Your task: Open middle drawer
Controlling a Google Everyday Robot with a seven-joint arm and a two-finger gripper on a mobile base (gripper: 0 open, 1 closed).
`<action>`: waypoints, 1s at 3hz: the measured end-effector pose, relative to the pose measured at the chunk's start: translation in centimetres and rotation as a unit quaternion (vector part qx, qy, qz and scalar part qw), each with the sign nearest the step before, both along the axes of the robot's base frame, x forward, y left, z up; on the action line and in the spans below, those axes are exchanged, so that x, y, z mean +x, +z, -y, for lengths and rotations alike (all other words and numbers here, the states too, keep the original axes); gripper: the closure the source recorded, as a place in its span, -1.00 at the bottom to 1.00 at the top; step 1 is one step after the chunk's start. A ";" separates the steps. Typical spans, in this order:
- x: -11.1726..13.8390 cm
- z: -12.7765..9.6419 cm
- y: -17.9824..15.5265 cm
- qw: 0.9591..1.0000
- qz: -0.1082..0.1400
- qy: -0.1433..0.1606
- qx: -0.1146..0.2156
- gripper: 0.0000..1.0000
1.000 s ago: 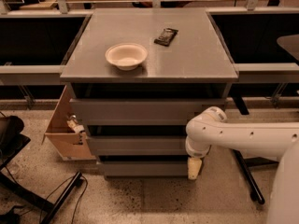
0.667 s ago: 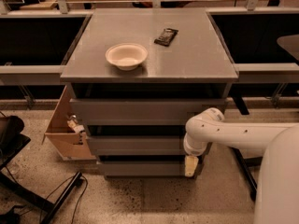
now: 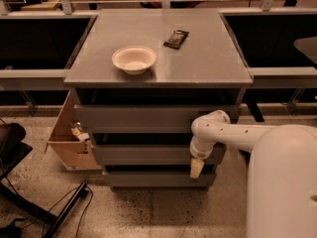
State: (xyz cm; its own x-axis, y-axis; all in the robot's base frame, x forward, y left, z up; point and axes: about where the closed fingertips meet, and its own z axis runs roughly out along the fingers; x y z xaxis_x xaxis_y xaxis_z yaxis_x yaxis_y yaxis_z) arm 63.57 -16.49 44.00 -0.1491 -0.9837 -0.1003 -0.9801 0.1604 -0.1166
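item 1, middle drawer (image 3: 143,153): second of three alike fronts on the grey cabinet (image 3: 208,63), between the upper front (image 3: 133,118) and the lowest front (image 3: 148,178). it is flat, with no handle to hook. no inner box shows, so i judge it shut or nearly so.

item 2, gripper (image 3: 196,168): points downward at the right end of the middle drawer's front, its tip by the lower edge, over the dark gap above the lowest front. i read this as going for the lip, the only purchase such a front offers. released or clenched: i cannot tell. contact with the front: unclear.

item 3, arm (image 3: 237,135): white, enters from the right, wrist bent down at the cabinet's right corner.

item 4, white bowl (image 3: 133,59) and dark packet (image 3: 176,38): on the cabinet top, well apart from the gripper. a jerky pull could rattle them.

item 5, cardboard box (image 3: 67,140): open, on the floor against the cabinet's left side, beside the drawer's path rather than in it.
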 end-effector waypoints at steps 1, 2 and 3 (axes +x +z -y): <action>-1.3 1.7 -0.9 0.999 -0.037 -0.032 -0.005 -0.15; -1.7 2.6 -0.6 0.998 -0.040 -0.044 -0.007 0.31; -2.0 2.9 0.1 0.998 -0.041 -0.047 -0.009 0.93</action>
State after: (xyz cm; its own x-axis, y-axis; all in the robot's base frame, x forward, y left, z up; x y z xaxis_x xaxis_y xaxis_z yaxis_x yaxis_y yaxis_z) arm 61.61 -19.42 44.06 -0.2485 -0.9663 -0.0667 -0.9670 0.2515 -0.0404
